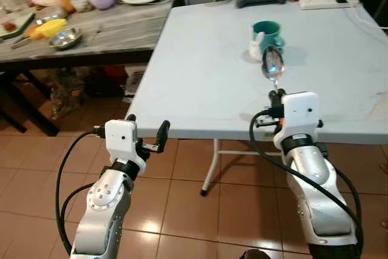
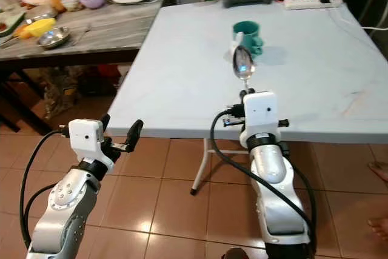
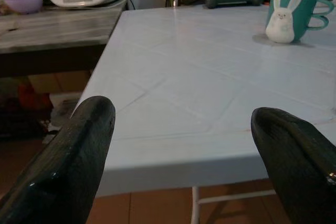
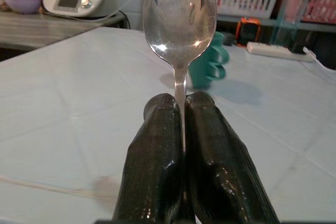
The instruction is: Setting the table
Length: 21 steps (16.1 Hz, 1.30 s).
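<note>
Spoon stood upright in the right pincer, whose two black fingers were pressed together on its handle, bowl uppermost, over the near edge of the pale worktop. Beyond it on the worktop sat a teal mug with a small white rabbit figure just beside it. The left pincer hung beside the worktop's near corner, fingers apart and holding nothing. The step in hand looked like carrying the spoon to its place; the next move would call for carrying it to the left, away from the mug, and only then letting go
</note>
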{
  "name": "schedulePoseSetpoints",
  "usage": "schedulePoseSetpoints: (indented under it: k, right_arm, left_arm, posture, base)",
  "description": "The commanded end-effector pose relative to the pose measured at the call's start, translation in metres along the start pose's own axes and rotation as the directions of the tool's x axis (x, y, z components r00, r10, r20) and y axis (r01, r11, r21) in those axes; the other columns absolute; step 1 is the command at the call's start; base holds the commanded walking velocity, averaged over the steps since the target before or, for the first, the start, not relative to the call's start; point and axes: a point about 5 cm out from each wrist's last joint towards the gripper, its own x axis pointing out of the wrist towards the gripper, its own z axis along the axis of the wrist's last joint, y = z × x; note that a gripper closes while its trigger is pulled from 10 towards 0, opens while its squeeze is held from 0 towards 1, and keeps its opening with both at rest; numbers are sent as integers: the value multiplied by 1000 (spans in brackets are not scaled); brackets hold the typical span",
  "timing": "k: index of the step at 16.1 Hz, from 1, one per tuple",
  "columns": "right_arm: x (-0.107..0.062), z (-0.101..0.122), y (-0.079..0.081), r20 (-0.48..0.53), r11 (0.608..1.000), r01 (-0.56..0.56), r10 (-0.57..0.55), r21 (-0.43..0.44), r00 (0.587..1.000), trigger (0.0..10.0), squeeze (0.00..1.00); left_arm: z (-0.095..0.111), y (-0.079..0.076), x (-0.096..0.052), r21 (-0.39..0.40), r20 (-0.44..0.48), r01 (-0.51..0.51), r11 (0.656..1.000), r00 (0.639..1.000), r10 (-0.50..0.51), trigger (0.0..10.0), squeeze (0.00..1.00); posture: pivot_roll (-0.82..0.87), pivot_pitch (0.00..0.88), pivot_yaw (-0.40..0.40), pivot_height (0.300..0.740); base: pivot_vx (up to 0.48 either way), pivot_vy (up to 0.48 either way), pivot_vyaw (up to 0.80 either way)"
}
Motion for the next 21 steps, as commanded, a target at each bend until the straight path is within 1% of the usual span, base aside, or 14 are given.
schedulePoseSetpoints:
  k: [1,7,19,21]
  right_arm:
    - [1,5,6,24,1000,-18,18,20,1000,10000,0]
    - [2,4,7,24,1000,-19,19,23,1000,10000,0]
    - [4,3,7,30,1000,-18,17,22,999,10000,0]
    - [3,4,7,31,1000,-18,18,20,999,10000,0]
  left_arm:
    - [0,7,-2,20,-4,-16,1000,1000,16,10000,0]
    - [0,7,-2,24,-5,-16,1000,1000,16,10000,0]
    - [0,2,0,18,7,-11,1000,1000,11,10000,0]
    - [3,1,0,19,28,-18,1000,999,17,10000,0]
  posture:
    - [-306,147,179,740]
    - [-301,145,177,740]
    - [-297,138,179,740]
    - [-295,141,176,740]
  base:
    - [0,472,0]
    - [0,480,0]
    - [0,480,0]
    - [0,124,0]
